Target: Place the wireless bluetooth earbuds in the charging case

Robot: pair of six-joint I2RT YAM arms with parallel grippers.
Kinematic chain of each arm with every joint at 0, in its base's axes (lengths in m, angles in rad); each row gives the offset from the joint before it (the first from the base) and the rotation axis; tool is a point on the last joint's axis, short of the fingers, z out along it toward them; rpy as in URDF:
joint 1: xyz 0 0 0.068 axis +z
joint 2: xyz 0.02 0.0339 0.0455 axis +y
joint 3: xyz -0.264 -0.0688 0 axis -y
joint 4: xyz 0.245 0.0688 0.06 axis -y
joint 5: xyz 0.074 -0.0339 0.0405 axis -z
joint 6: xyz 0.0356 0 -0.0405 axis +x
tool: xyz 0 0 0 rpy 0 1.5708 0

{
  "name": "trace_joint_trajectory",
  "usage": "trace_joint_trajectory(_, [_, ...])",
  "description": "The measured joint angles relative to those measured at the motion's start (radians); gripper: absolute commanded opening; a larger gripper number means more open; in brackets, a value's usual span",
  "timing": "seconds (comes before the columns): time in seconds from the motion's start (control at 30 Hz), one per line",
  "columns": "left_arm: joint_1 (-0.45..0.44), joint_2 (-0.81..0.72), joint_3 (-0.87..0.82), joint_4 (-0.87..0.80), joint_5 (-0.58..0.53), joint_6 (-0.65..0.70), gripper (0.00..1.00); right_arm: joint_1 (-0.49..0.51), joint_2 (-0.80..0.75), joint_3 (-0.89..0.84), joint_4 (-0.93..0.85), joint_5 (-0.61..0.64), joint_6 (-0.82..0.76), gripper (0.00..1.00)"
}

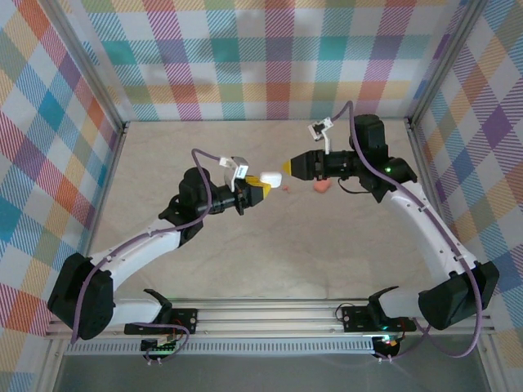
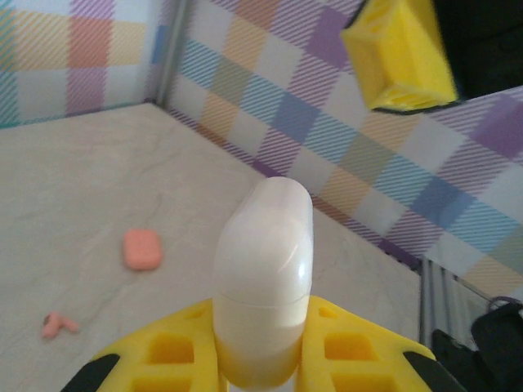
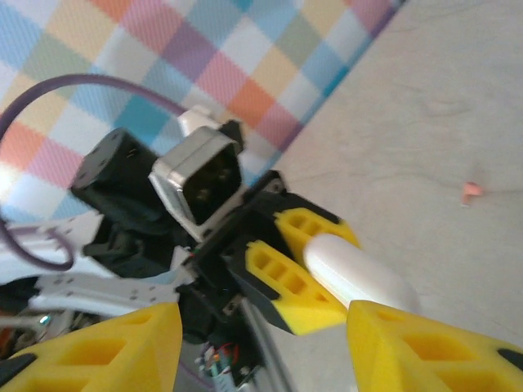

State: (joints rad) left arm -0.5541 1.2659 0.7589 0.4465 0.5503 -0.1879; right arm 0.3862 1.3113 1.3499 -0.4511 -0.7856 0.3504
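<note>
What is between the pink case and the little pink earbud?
Nothing, just bare table between the pink case and the earbud. The left wrist view shows it.

Evenly lit, pale beige bench [image 1: 270, 278] with faint marbling. Behind the bench and on both sides of it, walls [image 1: 270, 57] of pastel plaid: pink, teal, yellow, orange, purple. At the bench's far corners, grey metal posts [image 1: 86, 64]. Along the bench's near edge, a slotted metal rail [image 1: 270, 314].

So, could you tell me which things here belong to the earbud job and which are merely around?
Job: white case in left pincer; pink case; loose pink earbud.
Not job: purple cable; plaid walls; front rail.
</note>
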Motion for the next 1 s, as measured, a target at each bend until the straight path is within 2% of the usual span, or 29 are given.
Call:
trace_joint_trajectory(0.17, [0.065, -0.007, -0.08, -0.036, -0.096, -0.089, 0.0, -0.001, 0.019, -0.006, -0.061, 0.163, -0.007, 0.55])
trace_joint_trajectory(0.47, [0.226, -0.006, -0.129, -0.224, -0.17, -0.231, 0.0, 0.026, 0.152, -0.095, -0.11, 0.317, 0.001, 0.52])
trace_joint_trajectory(0.73, [0.364, 0.052, -0.128, -0.343, -0.169, -0.269, 0.0, 0.119, 0.302, -0.093, -0.119, 0.387, 0.004, 0.52])
trace_joint_trajectory(1.0, [0.47, 0.144, -0.127, -0.439, -0.178, -0.294, 0.0, 0.246, 0.549, 0.076, -0.107, 0.399, 0.008, 0.51])
